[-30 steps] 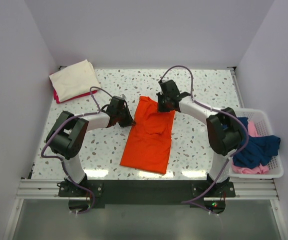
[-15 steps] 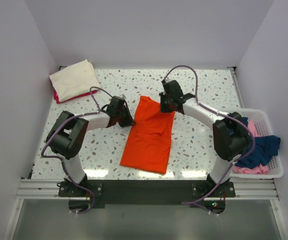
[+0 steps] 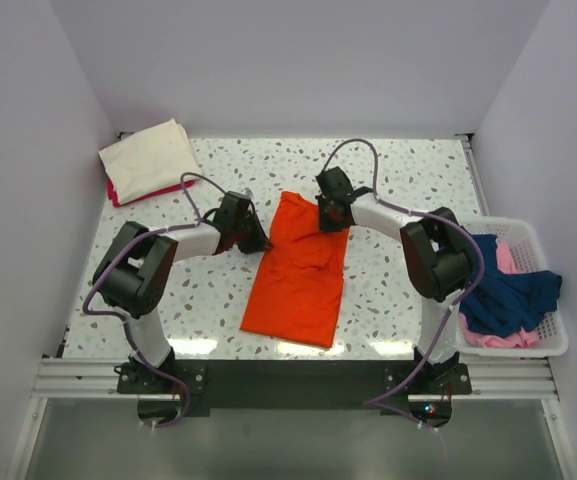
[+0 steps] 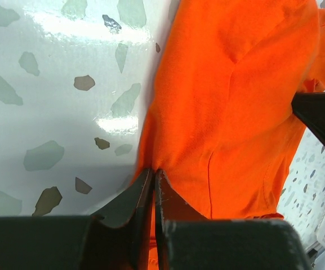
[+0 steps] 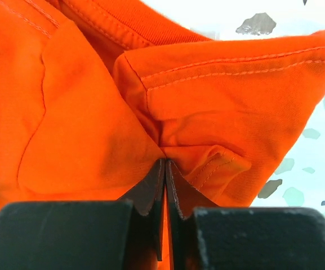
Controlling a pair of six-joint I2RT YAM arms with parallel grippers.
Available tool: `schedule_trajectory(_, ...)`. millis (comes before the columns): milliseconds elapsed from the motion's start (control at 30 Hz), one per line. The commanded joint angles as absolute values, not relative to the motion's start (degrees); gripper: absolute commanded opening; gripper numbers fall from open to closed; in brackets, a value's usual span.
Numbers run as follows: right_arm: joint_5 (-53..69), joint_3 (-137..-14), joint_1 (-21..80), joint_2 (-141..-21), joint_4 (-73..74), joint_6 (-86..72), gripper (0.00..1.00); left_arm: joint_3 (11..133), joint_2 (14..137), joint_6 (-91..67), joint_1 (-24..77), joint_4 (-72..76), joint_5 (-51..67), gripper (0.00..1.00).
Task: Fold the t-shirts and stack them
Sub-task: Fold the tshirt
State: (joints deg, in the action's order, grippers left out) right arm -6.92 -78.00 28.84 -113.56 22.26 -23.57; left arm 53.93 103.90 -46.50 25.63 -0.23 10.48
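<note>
- The right fingers (image 5: pixel 160 175) are clenched on a gathered fold of the orange t-shirt (image 5: pixel 83 112), with a sliver of cloth showing between them. Over the last second they have come down a little towards the counter, and the right arm's elbow has swung inward behind them.
- The left fingers (image 4: pixel 148 183) are pinched on the shirt's side edge, cloth running up between them (the hold looks light, only a thin bit of edge). They have not shifted.
- From that I judge the far corner is being lowered onto the shirt. The sleeve end is being folded in, and the folds along the length are not yet made.
- Just beyond the right fingers a hemmed sleeve lies doubled over, stitching upward. A thicker band, likely the collar, runs past farther out.
- Ahead of the left fingers the cloth spreads smooth with one soft ridge. The speckled counter (image 4: pixel 49 112) shows to their left.
- Outward from both, the shirt lies flat on the counter as a long narrow strip reaching towards the arm bases. A loose pucker sits a little nearer than the fingers.
- Well off to the left of the left fingers, a folded cream t-shirt (image 3: pixel 151 155) rests on a magenta t-shirt (image 3: pixel 118 193).
- Well to the right of the right fingers, the white basket (image 3: pixel 528 232) holds a navy blue t-shirt (image 3: pixel 513 295) and a pale pink t-shirt (image 3: pixel 505 255).
</note>
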Motion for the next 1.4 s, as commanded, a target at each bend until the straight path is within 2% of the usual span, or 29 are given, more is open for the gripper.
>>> schedule_trajectory(0,-9.5,-80.1,28.8,-113.4,23.0,-24.3,0.06,54.9,104.2,-43.9,25.4,-3.0,9.4,0.13)
schedule_trajectory(400,-7.3,-86.6,28.6,-118.0,23.8,-23.1,0.1,54.5,95.6,-43.5,25.0,-1.8,9.7,0.39)
schedule_trajectory(867,-2.6,-100.2,26.9,-129.9,24.5,-19.9,0.11,50.5,88.9,-45.7,23.5,-1.0,11.5,0.42)
schedule_trajectory(933,-2.5,-101.4,26.7,-130.0,24.2,-19.2,0.14,49.0,87.7,-45.7,22.9,-1.0,11.9,0.43)
schedule_trajectory(1033,-2.5,-101.7,26.2,-127.6,24.3,-18.4,0.23,46.8,85.5,-44.8,22.5,-0.9,12.7,0.45)
schedule_trajectory(1133,-1.0,-102.7,25.1,-123.8,25.1,-18.1,0.41,43.4,82.1,-42.6,22.4,-0.9,13.6,0.47)
schedule_trajectory(1167,-0.9,-103.6,24.6,-122.7,26.6,-18.1,0.53,41.9,81.1,-42.1,22.4,-0.9,14.1,0.49)
schedule_trajectory(1267,-1.1,-104.8,24.2,-117.6,30.5,-18.2,0.7,39.0,77.8,-39.9,22.4,-2.6,16.0,0.53)
schedule_trajectory(1367,-1.8,-101.4,24.3,-111.1,32.0,-19.6,0.73,36.1,74.9,-38.4,22.4,-4.7,17.0,0.54)
